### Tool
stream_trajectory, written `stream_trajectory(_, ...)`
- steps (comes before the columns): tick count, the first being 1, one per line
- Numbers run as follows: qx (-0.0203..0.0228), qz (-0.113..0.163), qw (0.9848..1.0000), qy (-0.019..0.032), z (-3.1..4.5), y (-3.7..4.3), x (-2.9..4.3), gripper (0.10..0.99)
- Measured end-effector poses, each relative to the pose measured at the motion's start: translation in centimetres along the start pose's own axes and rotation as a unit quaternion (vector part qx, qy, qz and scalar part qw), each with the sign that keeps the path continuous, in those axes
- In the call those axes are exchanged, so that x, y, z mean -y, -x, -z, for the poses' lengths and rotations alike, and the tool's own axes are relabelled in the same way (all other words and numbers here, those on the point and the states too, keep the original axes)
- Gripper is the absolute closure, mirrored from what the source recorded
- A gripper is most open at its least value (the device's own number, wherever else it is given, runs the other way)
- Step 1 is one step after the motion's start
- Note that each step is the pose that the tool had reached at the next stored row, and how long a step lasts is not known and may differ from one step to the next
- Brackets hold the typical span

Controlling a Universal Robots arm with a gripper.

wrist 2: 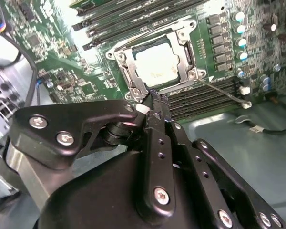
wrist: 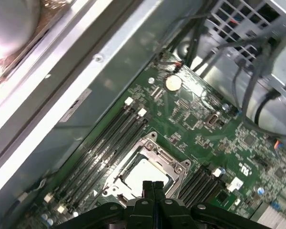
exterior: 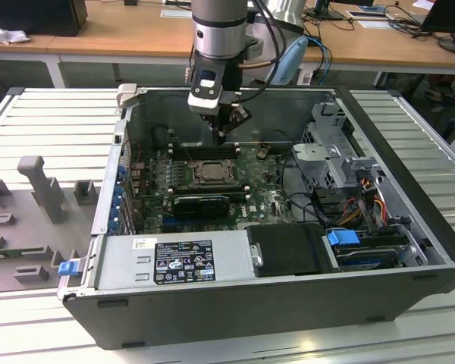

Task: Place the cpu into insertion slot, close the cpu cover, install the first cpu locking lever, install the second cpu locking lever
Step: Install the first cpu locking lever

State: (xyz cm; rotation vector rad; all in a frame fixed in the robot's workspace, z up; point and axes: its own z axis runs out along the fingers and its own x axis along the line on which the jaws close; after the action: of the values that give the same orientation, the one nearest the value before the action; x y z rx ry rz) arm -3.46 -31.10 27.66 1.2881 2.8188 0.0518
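Note:
The cpu (wrist 2: 157, 64) lies flat in the insertion slot (exterior: 195, 174) on the green motherboard, its pale metal top showing through the window of the cpu cover (wrist 2: 188, 53). The cover lies down over the chip. A thin locking lever (wrist 2: 224, 90) sticks out sideways from the socket's corner, lifted off the board. My gripper (exterior: 226, 135) hangs just above the socket's far edge, fingers pressed together with nothing between them. In the first wrist view the gripper (wrist: 152, 183) overlaps the near edge of the cpu (wrist: 143, 172); in the second wrist view the gripper (wrist 2: 155, 98) ends at the socket's corner.
The open computer case (exterior: 409, 227) walls in the board. Memory slots (exterior: 205, 150) run behind the socket and a long black ribbed card (exterior: 201, 203) lies in front. A drive cage (exterior: 334, 163) with cables fills the exterior view's right; the power supply (exterior: 174, 262) sits in front.

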Motion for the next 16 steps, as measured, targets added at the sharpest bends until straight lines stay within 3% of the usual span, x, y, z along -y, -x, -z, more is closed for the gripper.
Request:
stream_trajectory(6,-0.0027,0.056,0.9984,0.0012,-0.04,-0.13,0.15,0.980)
stream_trajectory(8,-0.0030,0.077,0.9970,-0.0023,-0.05,-0.14,0.17,0.980)
stream_trajectory(12,-0.0099,0.108,0.9940,-0.0100,-0.13,-0.15,0.17,0.980)
stream_trajectory(16,-0.0117,0.146,0.9892,-0.0098,-0.18,-0.15,0.18,0.980)
